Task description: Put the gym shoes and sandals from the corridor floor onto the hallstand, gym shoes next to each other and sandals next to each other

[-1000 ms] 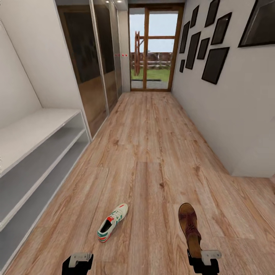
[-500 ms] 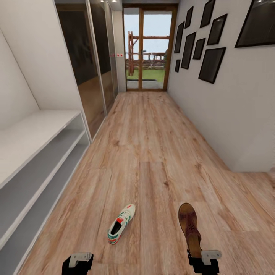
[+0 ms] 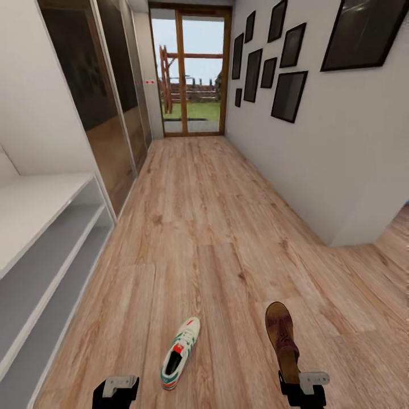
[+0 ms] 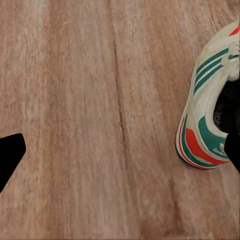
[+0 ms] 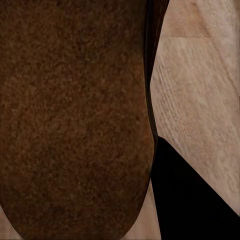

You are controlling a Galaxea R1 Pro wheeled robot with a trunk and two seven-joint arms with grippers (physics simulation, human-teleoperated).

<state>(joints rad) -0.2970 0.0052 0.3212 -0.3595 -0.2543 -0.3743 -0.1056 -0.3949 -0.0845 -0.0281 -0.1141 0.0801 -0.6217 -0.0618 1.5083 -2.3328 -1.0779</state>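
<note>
Low at the view's foot, right gripper (image 3: pixel 296 382) jaws clamp a sandal (image 3: pixel 282 338); left gripper (image 3: pixel 116 391) jaws' state unclear.

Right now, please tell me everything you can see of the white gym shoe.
The white gym shoe is a lace-up sneaker with green side stripes and red marks at the tongue and heel. It lies upright on its sole on the wood-plank floor, toe pointing away and slightly right, ahead of the left pincer. Nothing else touches it.

Gym shoe (image 3: pixel 179 352) left of sandal (image 3: pixel 282 338)
</note>
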